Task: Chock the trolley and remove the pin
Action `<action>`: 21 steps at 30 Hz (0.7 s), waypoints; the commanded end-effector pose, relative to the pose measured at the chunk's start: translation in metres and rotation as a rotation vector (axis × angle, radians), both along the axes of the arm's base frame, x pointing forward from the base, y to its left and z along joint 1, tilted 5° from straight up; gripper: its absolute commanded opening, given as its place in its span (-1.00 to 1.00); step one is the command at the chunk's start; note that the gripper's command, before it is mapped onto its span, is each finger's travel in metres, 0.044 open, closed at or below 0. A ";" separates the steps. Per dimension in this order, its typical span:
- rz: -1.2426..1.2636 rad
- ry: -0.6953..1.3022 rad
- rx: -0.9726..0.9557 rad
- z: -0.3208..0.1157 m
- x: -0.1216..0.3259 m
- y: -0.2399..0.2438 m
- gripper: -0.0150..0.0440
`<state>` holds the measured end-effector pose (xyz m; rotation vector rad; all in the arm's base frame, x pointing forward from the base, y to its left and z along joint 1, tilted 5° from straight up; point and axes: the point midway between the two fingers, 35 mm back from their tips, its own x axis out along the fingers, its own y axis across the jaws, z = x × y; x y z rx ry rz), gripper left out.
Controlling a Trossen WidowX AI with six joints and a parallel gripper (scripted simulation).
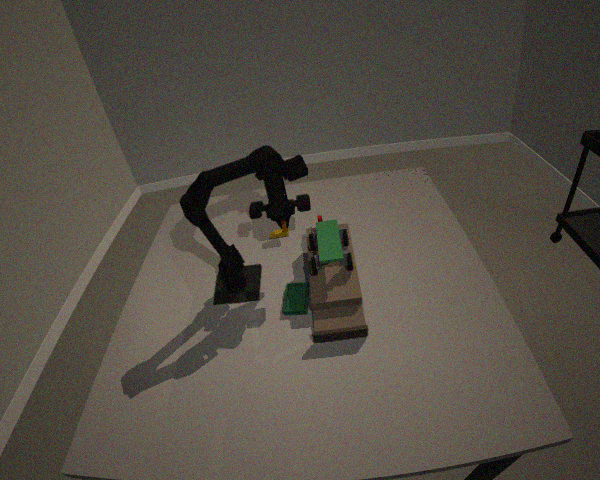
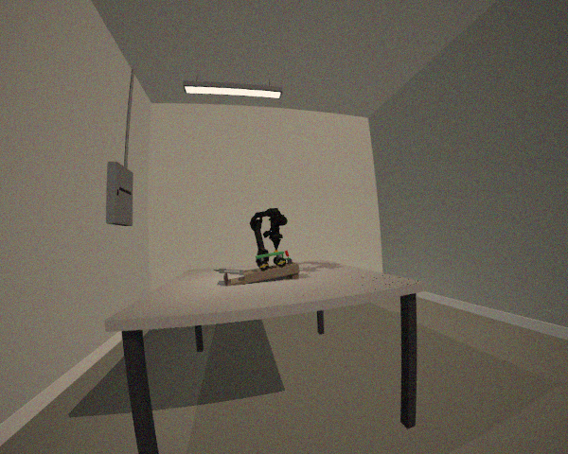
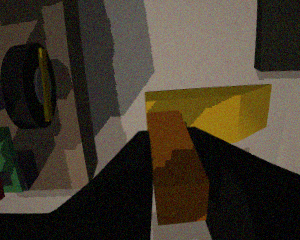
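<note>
Gripping the chock's orange handle (image 1: pixel 284 225) (image 3: pixel 177 165), the hand (image 1: pixel 283 223) (image 2: pixel 276 250) (image 3: pixel 166 139) hangs beside the ramp (image 1: pixel 336 289) (image 2: pixel 264 275) (image 3: pixel 65 165); the tray (image 1: pixel 295 298) shows only from the top.

It looks like a bare workshop or lab room: plain walls, a long ceiling light (image 2: pixel 232 92) above the table (image 1: pixel 419 372) (image 2: pixel 255 312), a grey electrical box (image 2: pixel 119 194) left of the table in the exterior view, and a dark wheeled cart (image 1: pixel 573 178) right of the table from above.
</note>
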<state>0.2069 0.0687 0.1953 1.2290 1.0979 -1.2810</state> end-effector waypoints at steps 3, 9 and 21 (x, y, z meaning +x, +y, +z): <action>0.000 0.002 -0.006 0.000 0.003 -0.020 -0.49; 0.000 0.001 -0.008 0.000 0.006 -0.040 -0.49; 0.000 0.000 -0.012 0.001 0.012 -0.080 -0.49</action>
